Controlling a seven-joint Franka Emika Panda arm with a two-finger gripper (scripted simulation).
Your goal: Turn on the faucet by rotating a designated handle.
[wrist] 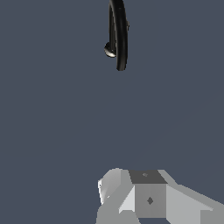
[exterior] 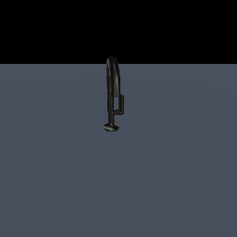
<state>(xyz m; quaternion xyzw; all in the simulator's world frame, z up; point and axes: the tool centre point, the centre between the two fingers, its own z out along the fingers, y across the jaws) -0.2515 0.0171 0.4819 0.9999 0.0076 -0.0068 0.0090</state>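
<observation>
Faucet alone on the table, gripper well short of it and holding nothing.

The table (exterior: pixel 55 176) is a flat slate-blue expanse running to a black backdrop behind the faucet (exterior: pixel 112 92), with nothing else visible on it. The faucet stands upright on its small round base, and the handle (exterior: pixel 120 104) is a thin bar branching off the stem toward the exterior view's right, below the arch. In the wrist view the gripper (wrist: pixel 131 197) shows only as grey blocks, well apart from the faucet (wrist: pixel 118 35), and how far its jaws stand open I cannot tell. The likely slip is catching the tall spout instead of the handle (both are thin, glossy and black, and lie close together), or glancing off so slim a bar.
</observation>
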